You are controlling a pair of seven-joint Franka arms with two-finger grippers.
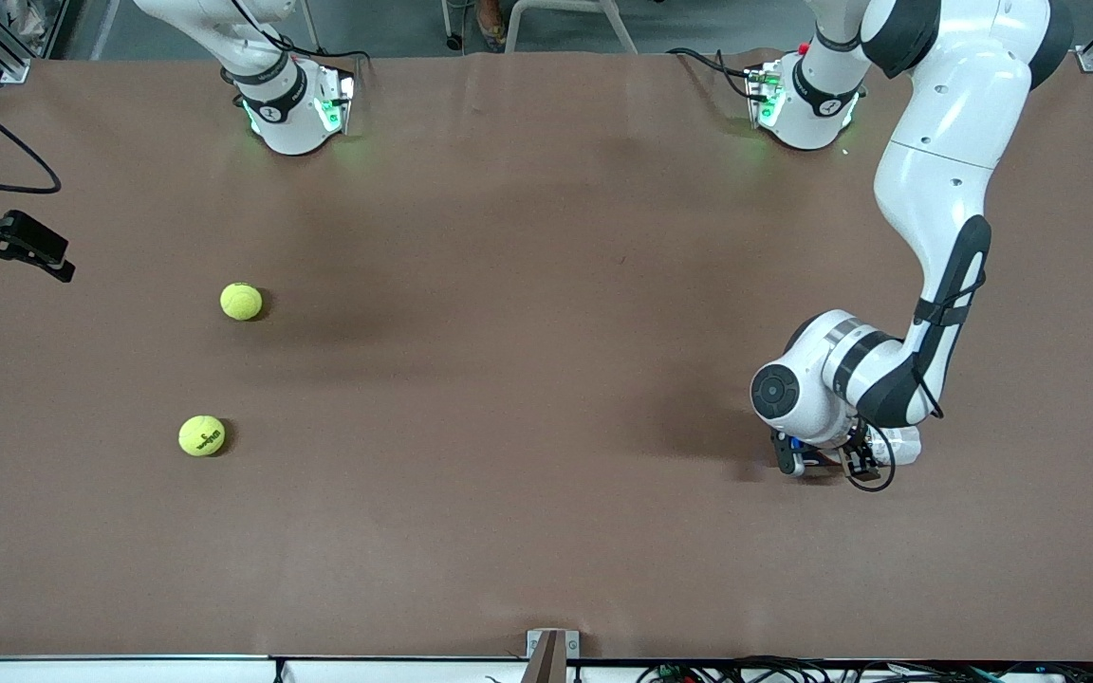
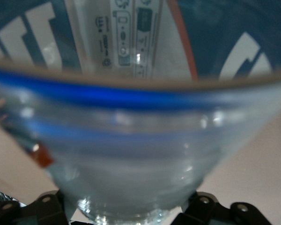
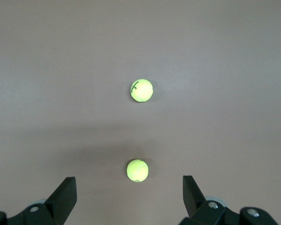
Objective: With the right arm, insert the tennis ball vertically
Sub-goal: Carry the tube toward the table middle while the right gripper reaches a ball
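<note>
While both tennis balls lie free on the bench [image 1: 546,531], nothing is yet inserted; pick-up, carry and vertical drop all appear to remain.

Item: first tennis ball [image 1: 241,302], toward the right arm's end. Second tennis ball [image 1: 201,436], nearer the front camera than the first, well apart from it.

Item: right claw [image 3: 129,197], high over the bench at the right arm's end, fingers spread wide, holding nothing, balls below.

Item: left claw [image 1: 822,460], low at the left arm's end, closing around a clear plastic tube [image 2: 131,154] with blue bands, its mouth toward the wrist camera.
</note>
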